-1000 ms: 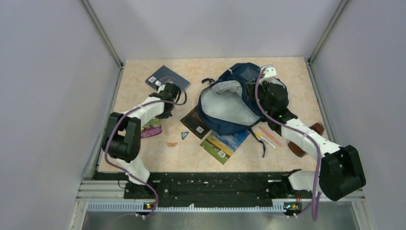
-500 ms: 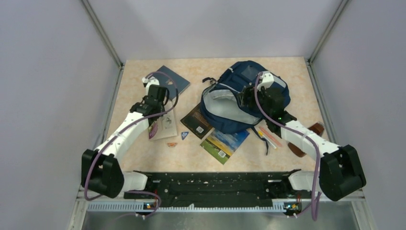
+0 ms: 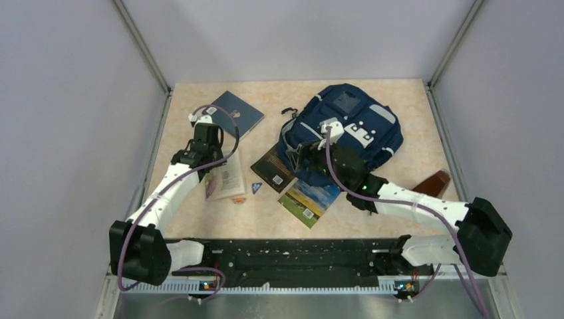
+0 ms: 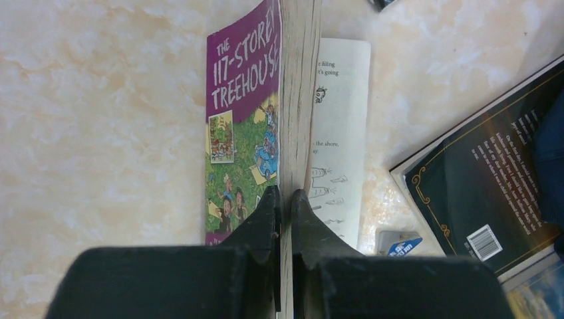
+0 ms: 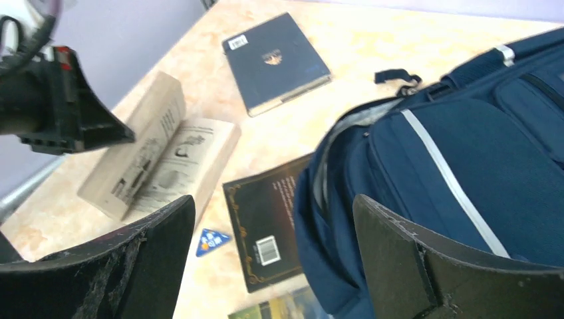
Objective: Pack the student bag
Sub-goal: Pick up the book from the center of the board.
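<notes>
The large navy fabric backpack (image 3: 352,129) lay far right on the pale marbled table (image 3: 266,226). A black rectangular book (image 3: 271,166) poked from under its left edge, and a green-covered book (image 3: 311,199) lay before it. Further left lay an open purple paperback (image 3: 226,178), with a dark blue hardcover book (image 3: 234,111) behind that.

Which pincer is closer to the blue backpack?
Right. The right pincer hovers beside the backpack; the left pincer is away to its left, gripping a purple book.

Navy student bag (image 3: 346,129) with pale stripes; purple-and-green paperback cover (image 4: 243,126)
</notes>
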Controlling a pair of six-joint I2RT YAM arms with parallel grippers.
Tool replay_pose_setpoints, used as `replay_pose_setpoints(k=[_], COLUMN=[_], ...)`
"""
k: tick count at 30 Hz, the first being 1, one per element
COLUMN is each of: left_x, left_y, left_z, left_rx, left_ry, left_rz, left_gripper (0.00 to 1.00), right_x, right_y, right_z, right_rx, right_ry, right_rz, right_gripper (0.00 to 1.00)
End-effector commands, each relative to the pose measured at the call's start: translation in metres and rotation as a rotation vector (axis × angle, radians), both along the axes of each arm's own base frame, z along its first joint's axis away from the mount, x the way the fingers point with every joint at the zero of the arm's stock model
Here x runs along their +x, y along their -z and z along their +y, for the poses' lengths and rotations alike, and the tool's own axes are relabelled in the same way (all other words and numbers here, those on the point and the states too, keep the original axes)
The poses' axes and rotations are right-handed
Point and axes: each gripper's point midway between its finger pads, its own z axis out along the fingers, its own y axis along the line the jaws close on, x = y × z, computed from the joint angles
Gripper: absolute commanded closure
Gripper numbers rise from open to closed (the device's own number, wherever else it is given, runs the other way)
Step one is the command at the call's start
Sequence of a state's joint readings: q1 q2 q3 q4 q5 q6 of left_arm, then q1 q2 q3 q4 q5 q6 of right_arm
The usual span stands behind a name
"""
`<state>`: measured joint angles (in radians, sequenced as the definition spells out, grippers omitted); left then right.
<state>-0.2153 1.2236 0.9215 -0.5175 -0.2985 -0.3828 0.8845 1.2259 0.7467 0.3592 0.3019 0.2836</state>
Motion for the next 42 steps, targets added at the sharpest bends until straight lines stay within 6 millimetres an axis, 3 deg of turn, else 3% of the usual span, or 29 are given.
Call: replay_pose_setpoints(k=[1,9,20,30,36,42], left_x=[0.018,0.017,0.019,0.020,0.021,0.023], left_y=[-0.032,-0.025,-0.019,-0.021,-0.018,-0.019], left_z=[-0.009,-0.011,-0.013,-0.014,-0.015,-0.015], left_rx=[-0.072,-0.121,-0.167,-0.181,-0.186,-0.189], left_ry=[0.015,0.010,0.012,0.013,0.016,0.016], left_rz=[-0.153,-0.152,-0.153,-0.161,-0.152,-0.153], left_gripper=[1.00,1.00,1.00,1.00,1.00,1.00], right_x=[-0.001,-0.028,-0.045,-0.026,-0.028,-0.027], right_y=[-0.027,0.020,0.046,0.102,0.101,0.106], right_z=[0.033,0.138,0.215,0.259,0.275,0.277], right_rx=[0.118,0.154,0.299,0.168,0.166,0.152], right_ry=[-0.037,-0.360,-0.612,-0.649,-0.714,-0.695], right_rz=[-0.044,0.077,0.206,0.283,0.252,0.257], right_gripper=[0.14,0.14,0.13,0.15,0.15,0.14])
